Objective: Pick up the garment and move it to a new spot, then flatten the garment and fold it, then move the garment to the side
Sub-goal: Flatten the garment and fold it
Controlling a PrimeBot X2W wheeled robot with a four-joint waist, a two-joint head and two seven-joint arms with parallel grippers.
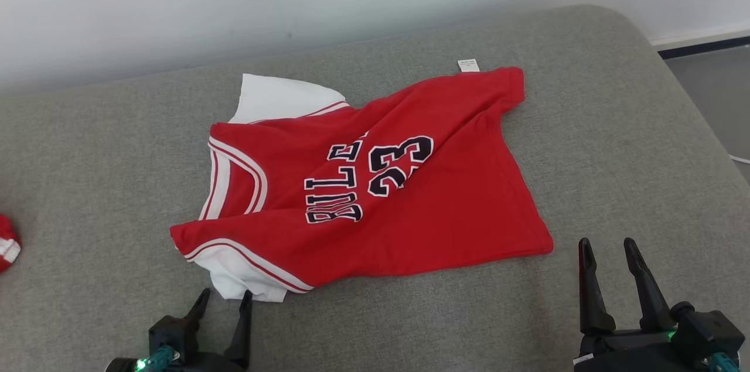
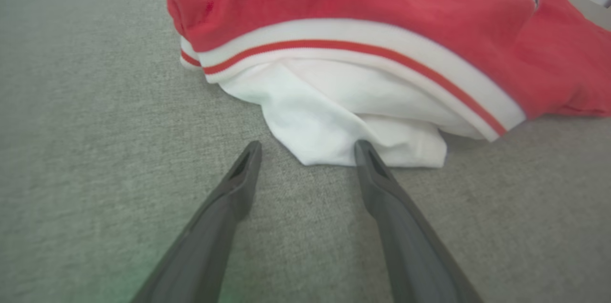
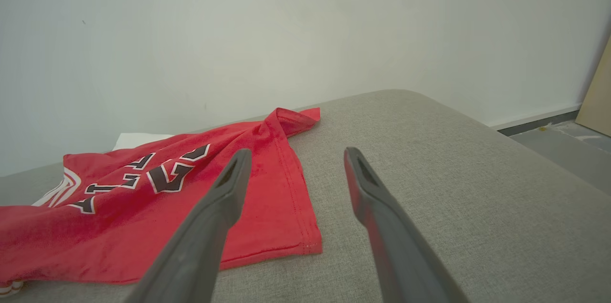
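**Q:** Where does the garment lie, and why in that way?

**A:** The garment (image 1: 375, 196), a red jersey, lies spread print-up on the grey padded surface (image 1: 615, 126), ahead of both hands and between them. A diagonal ridge crosses the lettering, so the flattening appears unfinished.

**Q:** How is the left hand posed?

**A:** The left hand (image 1: 226, 293) sits low over the padding, with its fingers apart, empty and pointing forward. The white sleeve (image 2: 334, 117) lies just beyond its fingertips. One fingertip overlaps the sleeve's edge in the wrist view, and I cannot tell whether it touches the cloth.

**Q:** And the right hand?

**A:** The right hand (image 1: 607, 243) also has its fingers spread and holds nothing. It points forward, and the hem corner (image 1: 542, 246) lies just to its inner side, not touching it.

**Q:** Why are they stationed so?

**A:** Probably because each hand faces one near corner of the garment. A pinch at the sleeve and another at the hem could draw the cloth taut and clear the ridge before folding.
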